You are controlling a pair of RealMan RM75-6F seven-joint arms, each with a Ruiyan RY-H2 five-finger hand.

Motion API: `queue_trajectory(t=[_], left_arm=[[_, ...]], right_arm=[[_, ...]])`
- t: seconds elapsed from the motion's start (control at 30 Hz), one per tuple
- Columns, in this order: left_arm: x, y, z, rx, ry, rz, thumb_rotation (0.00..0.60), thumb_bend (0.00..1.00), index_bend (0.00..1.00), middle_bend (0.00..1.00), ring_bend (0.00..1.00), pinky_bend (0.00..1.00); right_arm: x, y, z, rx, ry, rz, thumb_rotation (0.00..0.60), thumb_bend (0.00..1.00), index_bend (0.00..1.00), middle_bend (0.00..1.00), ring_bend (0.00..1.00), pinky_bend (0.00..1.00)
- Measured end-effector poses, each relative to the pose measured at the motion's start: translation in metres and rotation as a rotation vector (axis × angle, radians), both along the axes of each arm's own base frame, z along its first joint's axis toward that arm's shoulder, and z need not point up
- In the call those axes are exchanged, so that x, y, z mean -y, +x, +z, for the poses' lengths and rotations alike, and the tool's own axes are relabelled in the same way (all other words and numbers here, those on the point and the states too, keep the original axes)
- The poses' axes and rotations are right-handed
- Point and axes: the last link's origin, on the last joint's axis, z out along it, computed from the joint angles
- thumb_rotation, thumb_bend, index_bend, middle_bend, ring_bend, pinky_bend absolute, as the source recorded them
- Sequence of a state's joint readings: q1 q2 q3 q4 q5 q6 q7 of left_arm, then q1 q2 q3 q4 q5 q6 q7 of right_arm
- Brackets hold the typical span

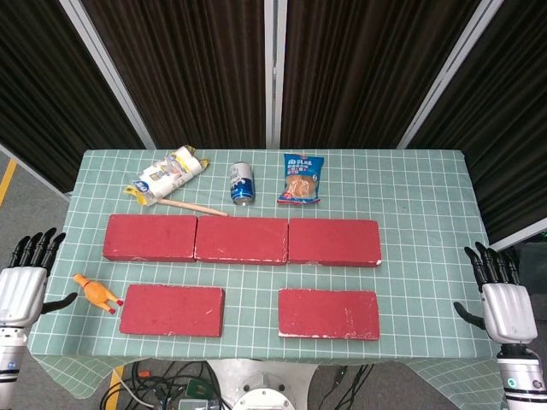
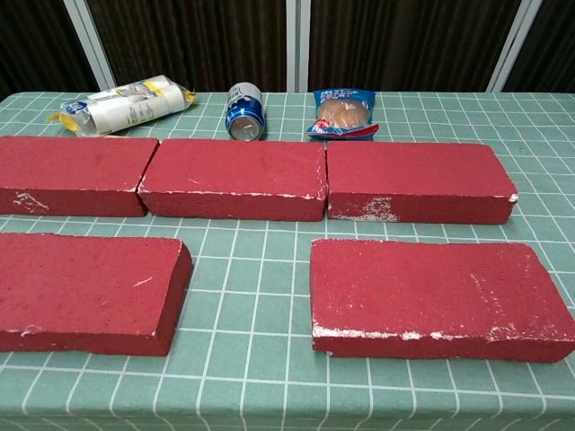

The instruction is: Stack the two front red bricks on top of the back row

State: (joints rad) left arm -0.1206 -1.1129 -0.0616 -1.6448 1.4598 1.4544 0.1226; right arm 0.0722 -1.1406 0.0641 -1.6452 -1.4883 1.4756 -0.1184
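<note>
Three red bricks form the back row [image 1: 242, 239] [image 2: 232, 177] across the green checked table. Two more red bricks lie flat in front of it: the front left brick [image 1: 172, 309] [image 2: 83, 291] and the front right brick [image 1: 329, 313] [image 2: 435, 297]. My left hand [image 1: 23, 286] hangs open beyond the table's left edge, level with the front row, holding nothing. My right hand [image 1: 502, 301] is open past the right edge, fingers up and apart. Neither hand shows in the chest view.
Behind the back row lie a white and yellow packet [image 1: 167, 177] [image 2: 126, 104], a thin wooden stick [image 1: 194, 208], a blue can [image 1: 242, 184] [image 2: 244, 111] on its side and a blue snack bag [image 1: 302, 178] [image 2: 343, 113]. A yellow rubber chicken [image 1: 97, 293] sits left of the front left brick.
</note>
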Motion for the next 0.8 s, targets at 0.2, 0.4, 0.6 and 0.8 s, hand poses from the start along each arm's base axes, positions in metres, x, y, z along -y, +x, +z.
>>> queue_trajectory(t=[0.2, 0.4, 0.6, 0.8], left_arm=[[-0.001, 0.000, -0.002, 0.000, -0.006, -0.002, 0.600, 0.00, 0.01, 0.00, 0.00, 0.02], [-0.002, 0.004, -0.004, -0.007, -0.018, -0.010, 0.600, 0.00, 0.01, 0.00, 0.00, 0.02], [-0.001, 0.005, -0.005, -0.011, -0.024, -0.009, 0.600, 0.00, 0.01, 0.00, 0.00, 0.02], [0.001, 0.001, -0.013, 0.001, -0.038, 0.008, 0.600, 0.00, 0.01, 0.00, 0.00, 0.02]], right_arm=[[0.001, -0.002, 0.001, 0.008, 0.000, -0.007, 0.600, 0.10, 0.00, 0.00, 0.00, 0.00], [0.001, 0.001, 0.002, 0.015, 0.011, 0.006, 0.600, 0.10, 0.00, 0.00, 0.00, 0.00], [0.002, 0.009, 0.000, -0.015, 0.034, 0.045, 0.600, 0.07, 0.00, 0.00, 0.00, 0.00], [0.003, 0.028, -0.010, 0.000, 0.134, 0.132, 0.600, 0.00, 0.00, 0.00, 0.00, 0.00]])
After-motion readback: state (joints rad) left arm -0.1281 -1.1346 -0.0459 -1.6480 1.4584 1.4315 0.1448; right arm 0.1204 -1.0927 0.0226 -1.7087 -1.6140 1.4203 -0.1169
